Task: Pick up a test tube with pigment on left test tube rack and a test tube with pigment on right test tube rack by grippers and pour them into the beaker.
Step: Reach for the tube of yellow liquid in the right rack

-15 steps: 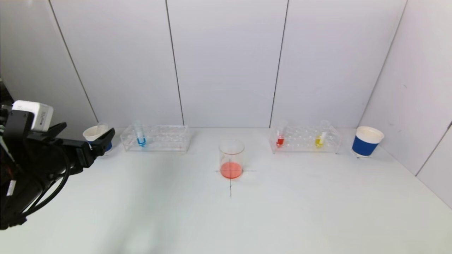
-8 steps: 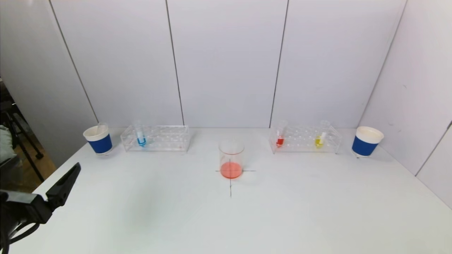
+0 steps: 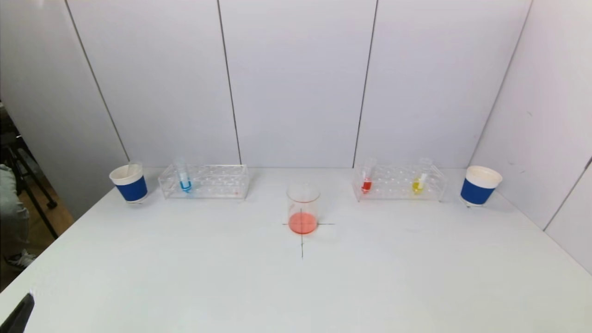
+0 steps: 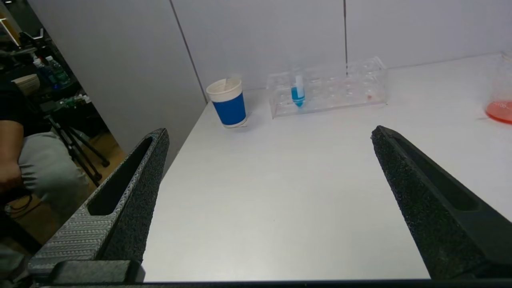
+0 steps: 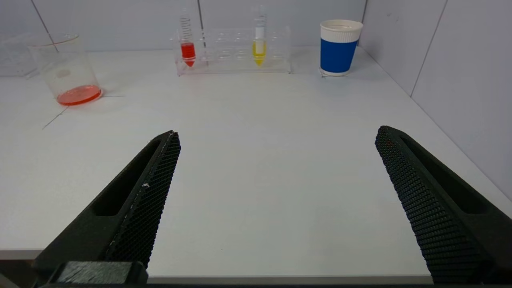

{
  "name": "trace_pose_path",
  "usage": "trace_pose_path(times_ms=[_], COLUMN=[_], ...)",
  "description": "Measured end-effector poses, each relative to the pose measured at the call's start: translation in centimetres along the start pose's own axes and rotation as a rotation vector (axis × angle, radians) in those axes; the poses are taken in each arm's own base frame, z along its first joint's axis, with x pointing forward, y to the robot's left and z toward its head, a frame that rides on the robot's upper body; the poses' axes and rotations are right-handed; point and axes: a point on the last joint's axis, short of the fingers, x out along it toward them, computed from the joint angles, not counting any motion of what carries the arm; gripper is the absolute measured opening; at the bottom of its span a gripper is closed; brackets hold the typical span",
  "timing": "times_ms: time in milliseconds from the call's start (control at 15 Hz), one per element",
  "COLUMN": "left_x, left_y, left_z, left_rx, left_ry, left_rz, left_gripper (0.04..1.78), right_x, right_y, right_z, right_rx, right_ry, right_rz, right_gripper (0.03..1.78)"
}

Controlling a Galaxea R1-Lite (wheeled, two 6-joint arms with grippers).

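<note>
Blue test tube (image 4: pixel 297 93) well ahead of left end effector (image 4: pixel 268 160) (fingers apart, empty); right end effector (image 5: pixel 276 168) likewise.

Left hand (image 3: pixel 16 314) mostly cut off at head view corner; right hand unseen there.

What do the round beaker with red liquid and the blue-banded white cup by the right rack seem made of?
Clear round beaker: glass or clear plastic; glossy, see-through wall.
Blue-banded white cup: probably paper; matte, opaque, with a rolled rim.
</note>
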Motion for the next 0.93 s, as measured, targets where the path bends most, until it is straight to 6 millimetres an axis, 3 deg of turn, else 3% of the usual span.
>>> trace_pose_path(times_ms=[267, 600, 933], left_x=[-2.9, -3.1, -3.2], left_y=[-0.3, -0.9, -1.3], left_z=[-2.6, -4.5, -5.7], left_rx=[0.020, -0.027, -0.111], left_ry=[0.039, 0.005, 0.107], left_rz=[0.005, -0.073, -0.168], left_gripper=[1.76, 1.76, 1.76], right_x=[0.0, 0.0, 0.0], right_y=[0.0, 0.0, 0.0], right_z=[0.0, 0.0, 0.0], right_rx=[0.000, 0.000, 0.000], right_ry=[0.000, 0.000, 0.000], right_rz=[0.000, 0.000, 0.000], right_gripper=[1.77, 1.77, 1.77])
